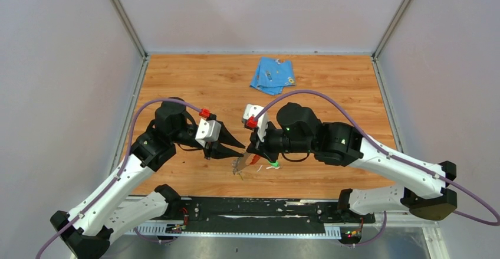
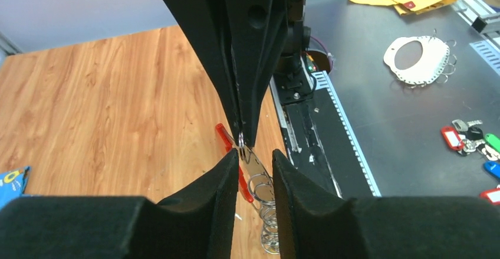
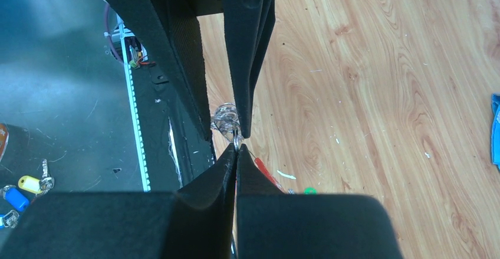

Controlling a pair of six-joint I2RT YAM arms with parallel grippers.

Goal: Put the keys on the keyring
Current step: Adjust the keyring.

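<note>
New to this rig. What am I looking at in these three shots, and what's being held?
Two robot arms are bolted at the near edge of a wooden table. One picture looks down from above; the other two come from cameras on each wrist, looking along that arm's own jaws. The right gripper has its jaws shut on the keyring, a silvery piece with wire rings. The left gripper has its jaws apart on either side of it. A green-tagged key lies beneath; a blue cloth lies farther back.
</note>
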